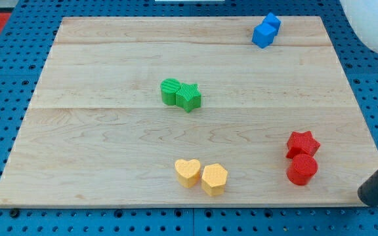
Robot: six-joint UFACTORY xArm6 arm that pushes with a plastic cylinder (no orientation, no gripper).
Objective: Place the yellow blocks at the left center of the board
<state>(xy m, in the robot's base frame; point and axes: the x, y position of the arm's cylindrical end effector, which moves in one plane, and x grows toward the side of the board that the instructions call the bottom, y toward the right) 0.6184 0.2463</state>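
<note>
A yellow heart block (188, 172) and a yellow hexagon block (214, 179) sit side by side, touching, near the bottom edge of the wooden board (97, 131), a little right of its middle. My dark rod enters at the view's bottom right. My tip (366, 195) is just inside the board's right edge, right of the red blocks and far from the yellow ones.
A green round block (170, 90) touches a green star (189, 98) near the centre. Two blue cubes (266, 30) sit at the top right. A red star (302, 143) sits above a red cylinder (302, 169) at the lower right. A white object (373, 23) fills the top right corner.
</note>
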